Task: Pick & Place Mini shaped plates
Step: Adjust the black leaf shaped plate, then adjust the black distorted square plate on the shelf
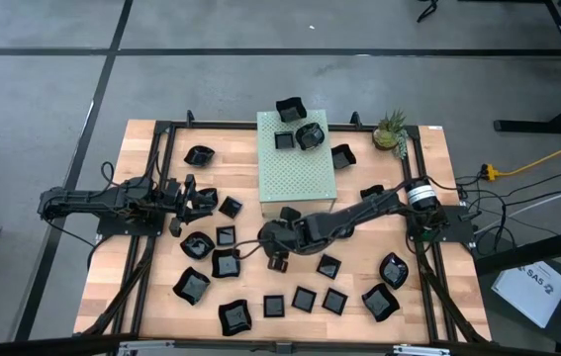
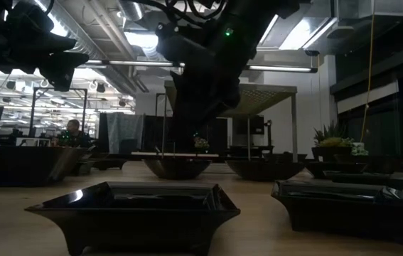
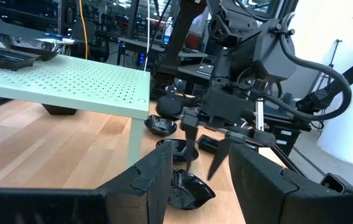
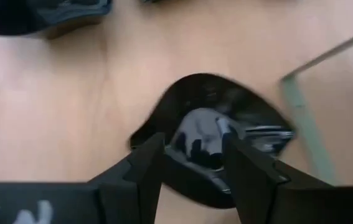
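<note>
Right claw (image 4: 192, 162) low at mid-surface, fingers parted above a wavy black plate — moving, nothing held; left claw (image 1: 197, 199) waits open at left; green perforated box (image 1: 295, 163) beyond already holds three plates.

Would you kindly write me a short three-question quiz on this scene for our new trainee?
1. True or false: the right gripper is over a round dish beside the green box.
2. How many dishes lie on the box? A) none B) three C) six
3. Fill in: the plant stands at the table's far ____ corner, seen from above.

Key
1. True: its fingers are above the dish, apart, near the box's leg.
2. B: three, at the box's far end, among them a square dish.
3. Right. The left gripper waits open at the left.
</note>
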### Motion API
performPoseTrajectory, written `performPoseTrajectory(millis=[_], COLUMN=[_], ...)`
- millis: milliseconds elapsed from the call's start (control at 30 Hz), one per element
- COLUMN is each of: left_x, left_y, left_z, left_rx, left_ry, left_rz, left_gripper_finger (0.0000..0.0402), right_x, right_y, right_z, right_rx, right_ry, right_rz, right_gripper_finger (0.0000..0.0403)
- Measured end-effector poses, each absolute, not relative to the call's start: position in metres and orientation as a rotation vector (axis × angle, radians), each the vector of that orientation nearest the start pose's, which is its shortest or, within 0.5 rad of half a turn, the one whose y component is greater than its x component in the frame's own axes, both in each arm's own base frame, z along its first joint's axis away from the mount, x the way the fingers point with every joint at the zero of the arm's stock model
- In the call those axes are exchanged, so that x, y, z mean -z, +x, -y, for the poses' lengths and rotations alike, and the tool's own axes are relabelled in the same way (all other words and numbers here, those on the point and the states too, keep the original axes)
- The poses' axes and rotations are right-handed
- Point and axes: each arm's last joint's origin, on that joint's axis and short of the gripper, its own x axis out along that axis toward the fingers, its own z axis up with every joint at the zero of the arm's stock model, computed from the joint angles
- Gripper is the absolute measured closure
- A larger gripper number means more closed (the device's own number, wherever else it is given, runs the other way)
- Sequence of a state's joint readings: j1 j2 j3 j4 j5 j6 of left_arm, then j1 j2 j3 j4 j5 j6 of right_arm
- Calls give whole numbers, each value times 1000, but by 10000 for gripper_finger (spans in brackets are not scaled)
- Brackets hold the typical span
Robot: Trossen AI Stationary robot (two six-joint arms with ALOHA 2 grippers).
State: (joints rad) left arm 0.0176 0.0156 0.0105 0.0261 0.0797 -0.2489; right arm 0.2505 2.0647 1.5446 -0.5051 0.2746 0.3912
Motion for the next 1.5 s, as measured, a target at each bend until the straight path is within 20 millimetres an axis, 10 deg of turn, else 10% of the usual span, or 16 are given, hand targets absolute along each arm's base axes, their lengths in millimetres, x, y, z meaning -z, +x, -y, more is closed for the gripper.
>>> performPoseTrajectory(millis=[633, 1100, 1500], left_x=[-168, -168, -168], left_y=[98, 98, 98], left_z=[1, 1, 1], left_rx=[64, 65, 64], left_ry=[-248, -248, -248], left_rz=[13, 13, 13], left_gripper_finger=[249, 249, 249], right_x=[-273, -364, -368], right_y=[387, 347, 328], right_z=[-129, -5, 120], right_rx=[-76, 408, 569], right_ry=[61, -5, -256], right_rz=[-824, -572, -657], right_gripper_finger=[243, 243, 247])
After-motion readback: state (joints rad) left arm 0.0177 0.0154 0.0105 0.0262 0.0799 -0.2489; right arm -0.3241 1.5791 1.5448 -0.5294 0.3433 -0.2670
